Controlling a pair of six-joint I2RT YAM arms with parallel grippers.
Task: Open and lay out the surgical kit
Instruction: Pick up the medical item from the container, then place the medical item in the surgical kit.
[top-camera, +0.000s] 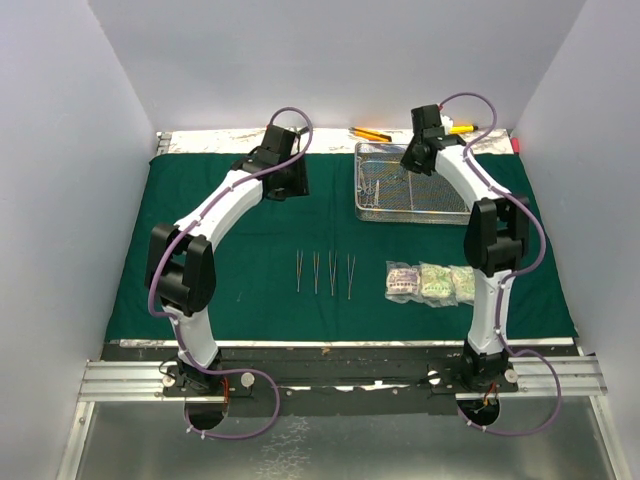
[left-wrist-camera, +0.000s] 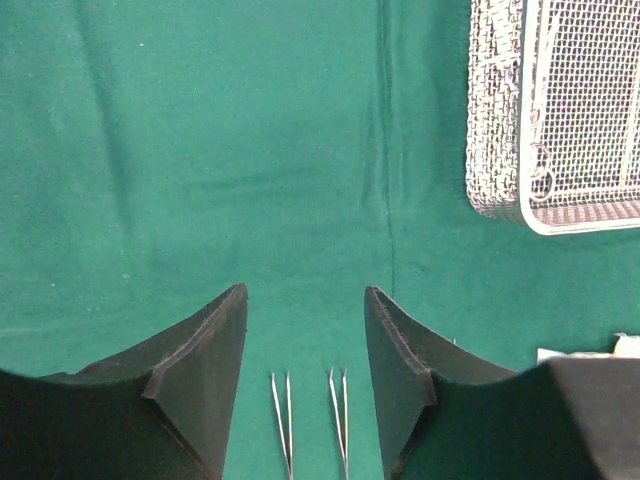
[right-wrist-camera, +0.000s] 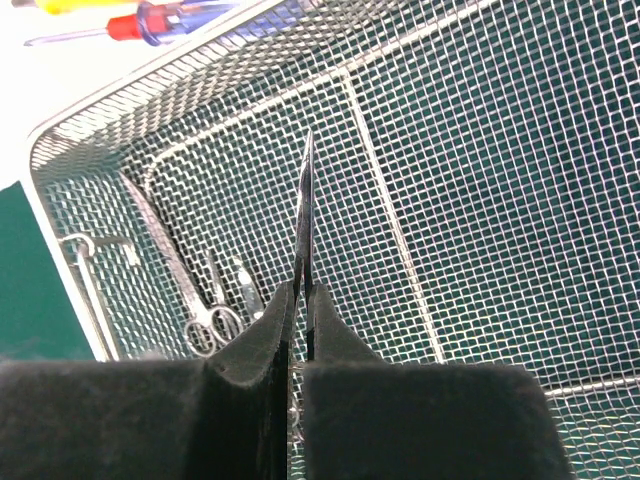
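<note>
From above, the green cloth covers the table. The left arm bends sharply at the elbow and reaches forward, so the left gripper hangs over bare cloth, with four tweezers laid side by side behind it, toward the bases. The right arm rises almost upright and leans inward at the top, its right gripper pointing down into the wire-mesh tray. Three packets lie in a row well behind that gripper, and an orange-handled pen lies beyond the tray's far rim. How either pair of jaws stands cannot be told from up here. The left wrist camera shows it for its own side: the two dark fingers stand apart with nothing between them, the tips of two tweezers show on the cloth in the gap, and a corner of the tray sits ahead and to the right. The right wrist camera shows its fingers pressed together, pinching a thin steel instrument that is seen edge-on and juts ahead of the fingertips over the mesh floor. It is lifted clear. To the left of this gripper a scissor-like clamp lies on the mesh near the tray wall, and past the rim lies a red-and-blue-handled screwdriver.
</note>
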